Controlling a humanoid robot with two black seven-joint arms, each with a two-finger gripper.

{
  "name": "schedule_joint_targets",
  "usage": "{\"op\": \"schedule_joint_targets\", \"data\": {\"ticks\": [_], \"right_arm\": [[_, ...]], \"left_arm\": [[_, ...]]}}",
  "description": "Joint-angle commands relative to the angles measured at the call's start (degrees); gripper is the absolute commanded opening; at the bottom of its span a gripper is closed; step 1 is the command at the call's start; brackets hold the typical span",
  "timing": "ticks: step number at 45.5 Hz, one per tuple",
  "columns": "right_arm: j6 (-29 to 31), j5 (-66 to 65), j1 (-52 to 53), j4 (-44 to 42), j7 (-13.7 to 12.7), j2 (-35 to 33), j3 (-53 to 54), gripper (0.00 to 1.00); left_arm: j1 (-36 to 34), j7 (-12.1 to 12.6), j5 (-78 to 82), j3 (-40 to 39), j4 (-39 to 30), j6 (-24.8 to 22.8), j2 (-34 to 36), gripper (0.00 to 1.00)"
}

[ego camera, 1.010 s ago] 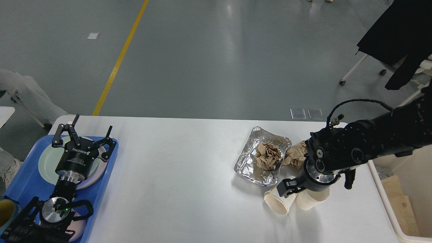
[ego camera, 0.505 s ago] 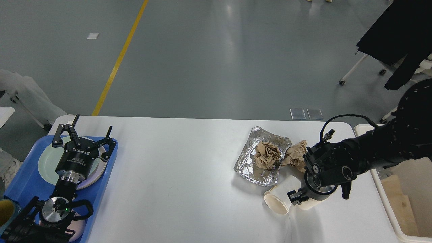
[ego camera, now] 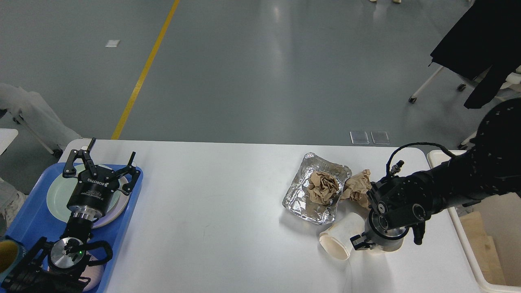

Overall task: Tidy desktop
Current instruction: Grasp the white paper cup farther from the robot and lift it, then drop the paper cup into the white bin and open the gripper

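the large white matte worktop with rounded corners (ego camera: 211, 211) fills the lower part of the head view, and most of its surface is bare. the tidying looks partly done, as far as i can judge: the pale round plate (ego camera: 55, 195) sits in the blue plastic tray (ego camera: 28, 219) at the left end, while the rubbish is gathered in one cluster toward the right end and not yet in the cream bin (ego camera: 468, 248) beside that edge.

the cluster holds a crumpled silver foil tray (ego camera: 299, 195), shiny and dented, with a crumpled brown paper wad (ego camera: 322, 186) inside it and a second brown paper wad (ego camera: 356, 188) touching its right side. just in front lies a white paper cup on its side (ego camera: 340, 238), smooth, its open mouth toward the camera.

the right gripper (ego camera: 360, 242) is low over a second white cup (ego camera: 386, 246), largely hidden beneath the wrist; i cannot tell whether its fingers are closed on anything. the left gripper (ego camera: 99, 162) hangs over the plate with fingers spread apart and empty.
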Motion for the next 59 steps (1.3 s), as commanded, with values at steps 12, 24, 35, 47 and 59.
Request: {"op": "schedule_joint_targets", "data": {"ticks": [12,24,35,47,59], "right_arm": [[13.86,5.17,8.39,1.19,0.12,-5.84,-0.08,0.0],[26.26,21.87,28.93,5.66,0.83,-7.94,-7.1,0.0],[32.42,23.03,41.7,8.22,1.97,-12.52,-12.2,0.0],[30.49,23.03,43.99,8.23,2.06,-13.48,-19.5,0.0],[21.53,21.79,31.79,0.5,1.97,-24.02,-21.26,0.0]], "left_arm": [[0.0,0.0,0.0,0.0,-0.03,-0.01,0.0,0.96],[0.0,0.0,0.0,0.0,-0.03,-0.01,0.0,0.96],[0.0,0.0,0.0,0.0,-0.03,-0.01,0.0,0.96],[0.0,0.0,0.0,0.0,-0.03,-0.01,0.0,0.96],[0.0,0.0,0.0,0.0,0.06,-0.01,0.0,0.96]]}}
